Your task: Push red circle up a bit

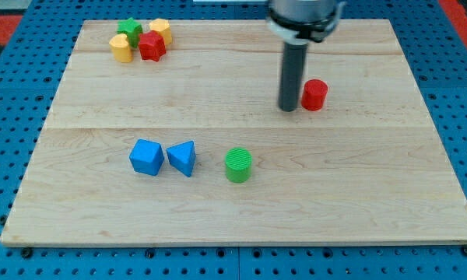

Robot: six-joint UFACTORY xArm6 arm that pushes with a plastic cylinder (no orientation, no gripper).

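The red circle (314, 94) is a short red cylinder on the wooden board, in the view's upper right. My tip (288, 109) is the lower end of the dark rod that comes down from the view's top. It stands just to the left of the red circle, close beside it and slightly lower in the view. I cannot tell whether they touch.
A green circle (238, 165) sits below the middle. A blue cube (146, 157) and a blue triangle (182, 158) lie to its left. At the upper left cluster a green star (129, 30), a red star (151, 46) and two yellow blocks (121, 48), (160, 29).
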